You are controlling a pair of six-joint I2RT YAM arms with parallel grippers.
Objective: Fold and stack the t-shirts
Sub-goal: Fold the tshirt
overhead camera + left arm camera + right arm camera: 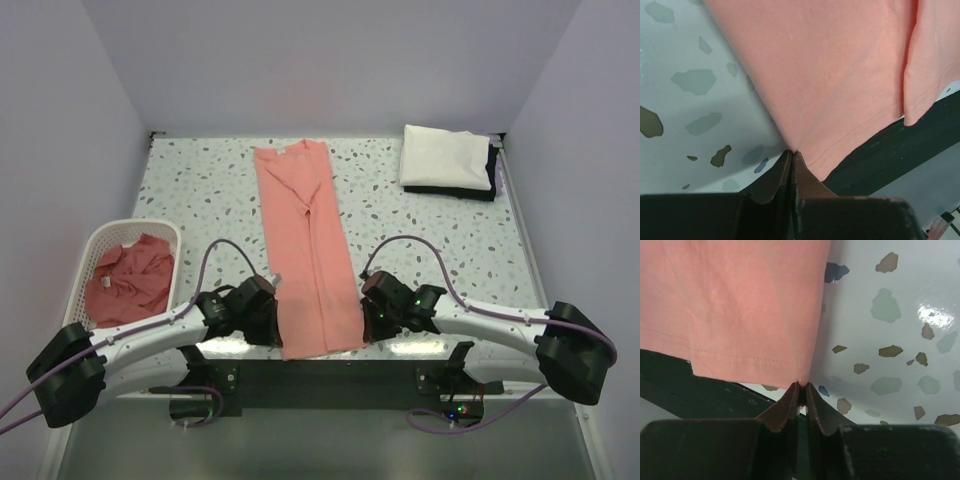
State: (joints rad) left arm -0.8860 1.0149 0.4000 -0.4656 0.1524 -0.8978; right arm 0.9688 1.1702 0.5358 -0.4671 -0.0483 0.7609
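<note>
The shirt [305,250] lies on the table [200,190] as a long narrow strip, sides turned in, collar at the far end and hem hanging just over the near edge. The left gripper [792,154] is pinched flat shut on the hem's left corner; the right gripper [801,387] is closed likewise on the right corner, a sliver of cloth between its fingers. A second shirt [130,280] sits crumpled in the basket [92,245]; a folded white-and-dark pile [445,160] rests at the far right.

The step in hand, as I judge it, is the crosswise fold — hem carried up toward the collar. To do it well: raise both corners together and level, only high enough for the cloth to clear itself; hold the arms the same width apart, so the hem is taut but the thin cloth unstretched; travel straight along the strip, so the turned-in sides don't splay; lay the hem down square before letting go — a skewed landing would show in the stack.
</note>
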